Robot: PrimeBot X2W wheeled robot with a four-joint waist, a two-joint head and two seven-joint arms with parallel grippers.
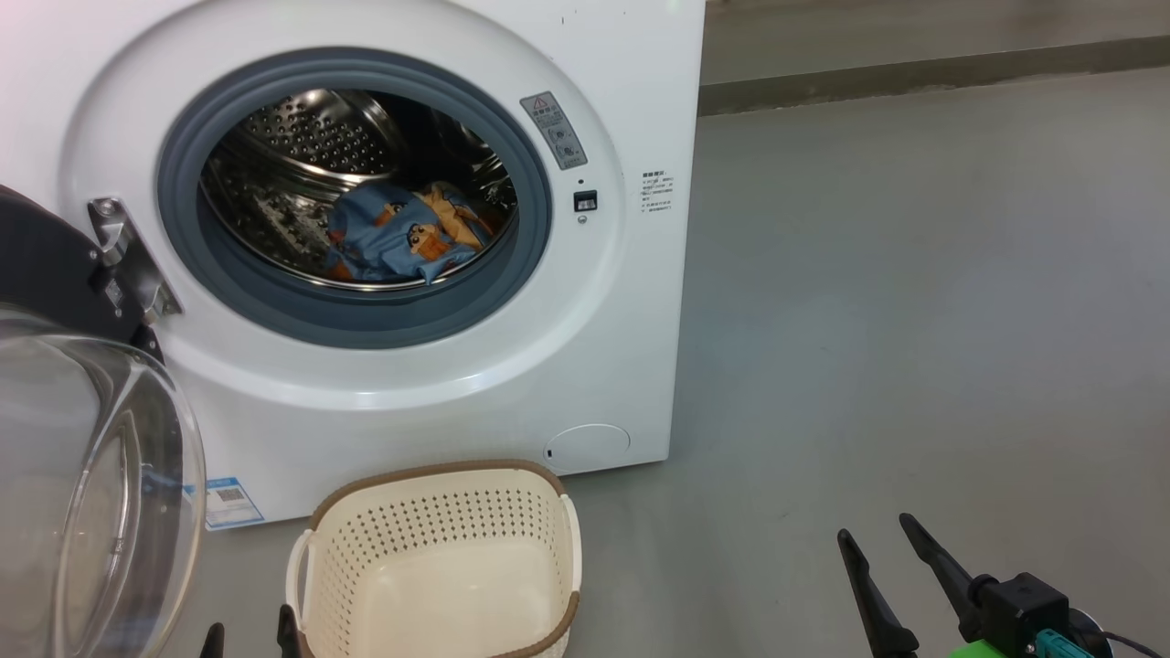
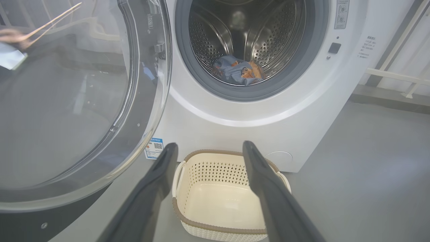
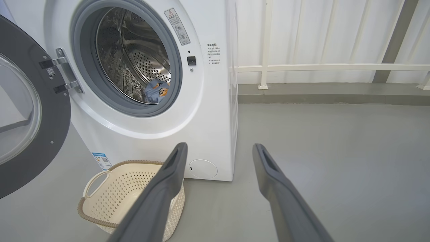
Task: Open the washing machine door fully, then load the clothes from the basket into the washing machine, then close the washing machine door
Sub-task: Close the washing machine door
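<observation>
Left tool (image 2: 209,146) hangs spread wide with nothing in it, close by the near left corner of the basket (image 2: 218,201), which sits empty on the grey floor (image 2: 352,168) just in front of the washing machine (image 2: 218,111). Right tool (image 3: 220,147) is likewise spread and empty, above the floor well to the basket's right. The clothes (image 1: 402,233) lie inside the perforated steel drum (image 1: 302,137). The washing machine door (image 1: 91,493) stands swung open on the machine's left.
</observation>
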